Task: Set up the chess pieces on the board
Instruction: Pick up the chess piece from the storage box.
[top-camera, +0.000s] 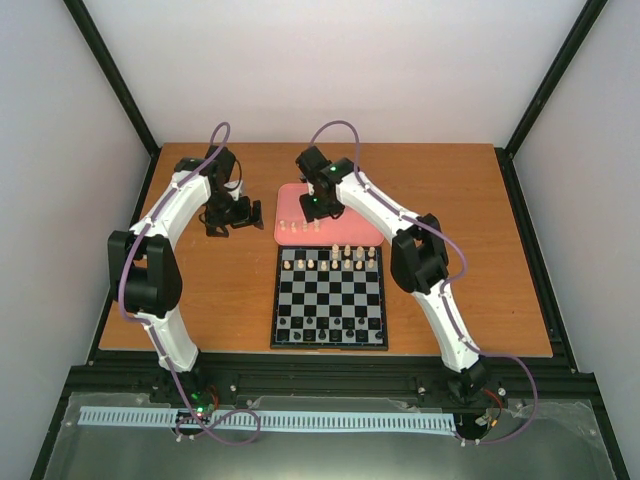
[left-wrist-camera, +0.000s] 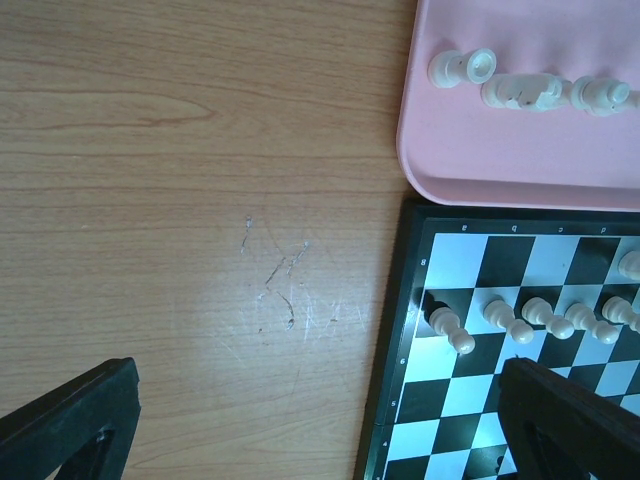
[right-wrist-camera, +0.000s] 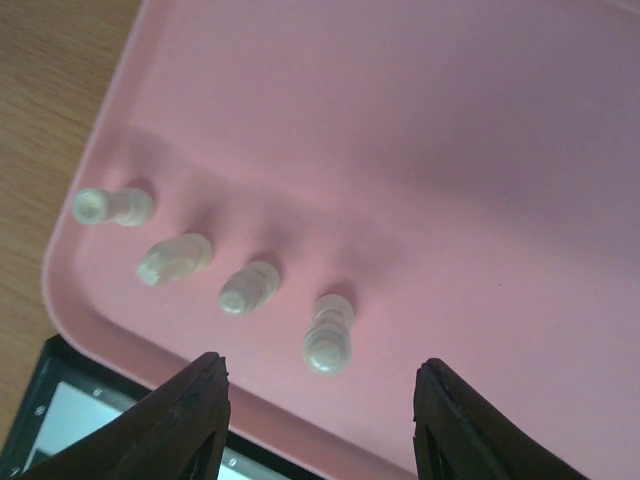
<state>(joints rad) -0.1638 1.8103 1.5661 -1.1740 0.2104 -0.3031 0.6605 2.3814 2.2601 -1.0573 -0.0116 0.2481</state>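
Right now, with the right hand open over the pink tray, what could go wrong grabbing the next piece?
The right hand hangs open above the end piece; its neighbour sits close, so a finger could knock it. The row lies near the tray rim by the board, which a lowering finger might catch.

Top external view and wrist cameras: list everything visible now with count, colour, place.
Rectangular plastic tray: one, pink, past the board's far edge.
Tiny chess pieces on tray: four, cream, a row near its left end.
Square chequered chessboard: one, black-and-grey, table centre.
Tiny chess pieces on board: count unclear, cream, far two rows.
Dark chess pieces: count unclear, black, near two rows.
Wooden table: one, brown, under everything.
Left gripper: one, black, open over bare table left of board.
Right gripper: one, black, open above tray, over the row's end piece.
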